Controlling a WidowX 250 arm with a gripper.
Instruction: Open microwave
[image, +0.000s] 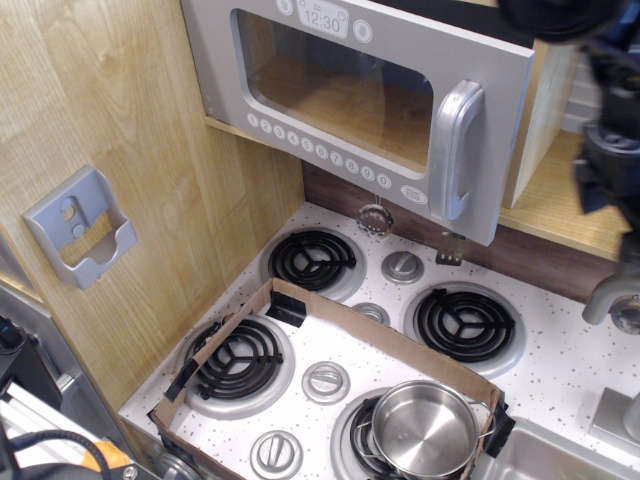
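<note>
The grey microwave (350, 90) hangs at the top, with a tinted window, a 12:30 clock (322, 18) and a row of round white buttons (320, 152). Its door stands slightly ajar, the handle side swung out from the wooden cabinet. The chunky silver handle (455, 150) is upright on the door's right side. My dark gripper (606, 175) is blurred at the right edge, to the right of the door and apart from the handle. Its fingers cannot be made out.
Below is a white stovetop with black coil burners. A steel pot (422, 428) sits on the front right burner, inside a low cardboard frame (330, 320). A grey holder (80, 228) is on the left wood wall. A faucet (610, 295) and a sink (560, 455) are at right.
</note>
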